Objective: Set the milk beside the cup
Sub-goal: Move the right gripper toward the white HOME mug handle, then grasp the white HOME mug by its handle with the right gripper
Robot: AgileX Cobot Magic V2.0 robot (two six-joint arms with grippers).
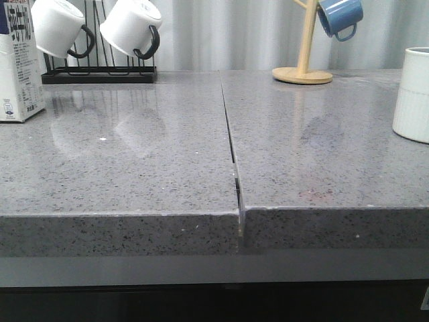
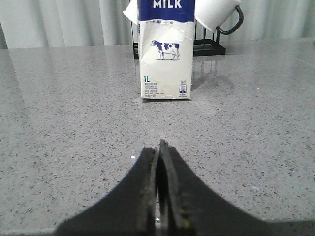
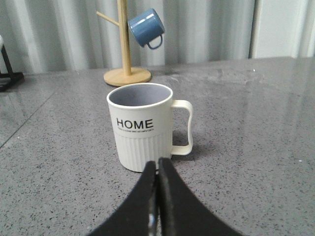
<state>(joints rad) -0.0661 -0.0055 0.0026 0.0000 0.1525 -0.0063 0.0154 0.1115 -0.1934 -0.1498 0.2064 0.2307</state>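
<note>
The milk carton [image 1: 19,67], white with a blue top and a cow picture, stands upright at the far left of the counter; in the left wrist view it [image 2: 165,54] stands straight ahead of my left gripper [image 2: 158,147], which is shut, empty and well short of it. The white ribbed "HOME" cup [image 3: 142,129] stands upright in front of my right gripper [image 3: 158,164], which is shut and empty, its tips well above the counter and short of the cup. In the front view the cup [image 1: 412,94] is at the right edge. Neither gripper shows in the front view.
A black rack [image 1: 99,75] with two white black-handled mugs [image 1: 131,28] stands behind the milk. A wooden mug tree [image 1: 303,67] holds a blue mug [image 1: 340,17] at the back right. A seam [image 1: 231,144] splits the grey counter down the middle.
</note>
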